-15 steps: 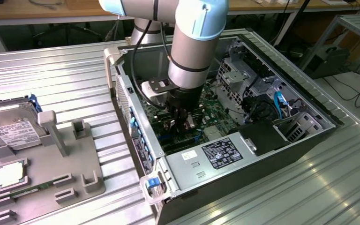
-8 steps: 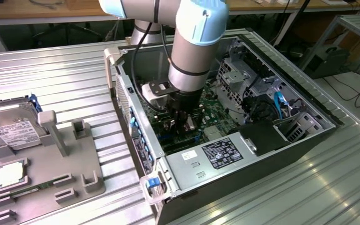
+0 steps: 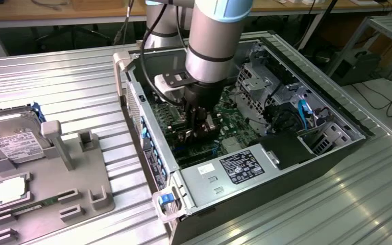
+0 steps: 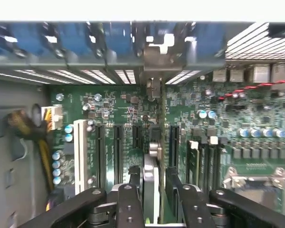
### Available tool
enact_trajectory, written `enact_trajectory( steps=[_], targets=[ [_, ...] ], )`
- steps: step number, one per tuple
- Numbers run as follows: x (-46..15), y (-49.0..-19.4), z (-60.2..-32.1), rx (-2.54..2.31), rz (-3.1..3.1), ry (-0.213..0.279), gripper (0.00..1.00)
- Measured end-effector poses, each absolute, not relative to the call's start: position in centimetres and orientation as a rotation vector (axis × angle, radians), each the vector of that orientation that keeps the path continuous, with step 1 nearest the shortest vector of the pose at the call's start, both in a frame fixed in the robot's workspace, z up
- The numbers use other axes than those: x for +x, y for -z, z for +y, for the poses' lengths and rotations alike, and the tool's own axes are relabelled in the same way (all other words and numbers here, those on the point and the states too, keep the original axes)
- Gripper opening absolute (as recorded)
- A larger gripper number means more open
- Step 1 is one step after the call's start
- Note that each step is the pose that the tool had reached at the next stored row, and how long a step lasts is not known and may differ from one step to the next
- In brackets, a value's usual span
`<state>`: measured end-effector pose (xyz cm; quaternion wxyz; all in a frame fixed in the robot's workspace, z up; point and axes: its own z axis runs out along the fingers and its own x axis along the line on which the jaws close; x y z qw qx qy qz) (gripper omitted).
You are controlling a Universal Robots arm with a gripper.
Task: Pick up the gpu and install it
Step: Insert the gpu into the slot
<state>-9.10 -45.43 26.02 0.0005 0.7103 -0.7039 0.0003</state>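
1. Wrist view, nearest: jaws (image 4: 152,190) closed narrow on the gpu (image 4: 151,183), seen edge-on. Black fingers (image 4: 130,199) clamp the card from both sides.
2. Gpu held upright, lower edge aimed down at the motherboard (image 4: 109,109). Its silver end bracket (image 4: 154,59) reaches the case's rear slot wall.
3. Black expansion slots (image 4: 118,152) run parallel on either side of the card; white slot (image 4: 80,152) beside them. Card lines up w/ the slot row; cannot tell if the edge connector is seated.
4. Blue slot-cover clips (image 4: 76,40) sit along the rear wall beyond the board. Yellow/black cable bundle (image 4: 26,128) lies at the board's edge.
5. Exterior view, near: grey fixture tray (image 3: 59,189) on the table (image 3: 80,76), at the exterior view's left. Holds a hard drive (image 3: 12,140) w/ white label, a cpu (image 3: 10,190) and a green memory stick (image 3: 26,209).
6. Mid: open pc case (image 3: 250,204) lying on its side, just beside the tray. Power supply (image 3: 230,168) w/ label at the near end.
7. Arm (image 3: 213,46) comes down from above into the case; jaws and card sit low over the board, inside the case.
8. Far: drive cage (image 3: 264,81) at the case's far end, blue cable (image 3: 303,109) near it. Benches (image 3: 46,10) in the background.
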Motion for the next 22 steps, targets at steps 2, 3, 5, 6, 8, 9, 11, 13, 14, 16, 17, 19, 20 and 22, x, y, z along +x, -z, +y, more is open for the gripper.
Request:
enact_trajectory(
  steps=[2, 3, 5, 6, 8, 9, 11, 13, 14, 16, 17, 19, 20, 22],
  targets=[
    [-9.1, -26.9, -45.4, 2.231, -2.211, -0.001, 0.35],
    [-9.1, -27.4, -45.4, 2.231, -2.211, -0.002, 0.35],
    [-9.1, -28.3, -45.4, 2.231, -2.211, -0.002, 0.35],
    [-9.1, -28.7, -45.4, 2.232, -2.212, -0.002, 0.35],
    [-9.1, -29.1, -45.4, 2.232, -2.212, -0.003, 0.35],
    [-9.1, -29.1, -45.4, 2.232, -2.212, -0.003, 0.35],
    [-9.1, -29.1, -45.4, 2.232, -2.212, -0.003, 0.27],
    [-9.1, -29.1, -45.4, 2.232, -2.212, -0.003, 0.2],
    [-9.1, -29.1, -45.4, 2.232, -2.212, -0.003, 0.15],
    [-9.1, -29.1, -45.4, 2.232, -2.212, -0.003, 0.11],
    [-9.1, -29.1, -45.4, 2.232, -2.212, -0.003, 0.11],
    [-9.1, -29.1, -45.4, 2.232, -2.212, -0.003, 0.11],
    [-9.1, -29.1, -45.4, 2.232, -2.212, -0.004, 0.11],
    [-9.1, -29.1, -45.4, 2.232, -2.212, -0.004, 0.11]
  ],
)
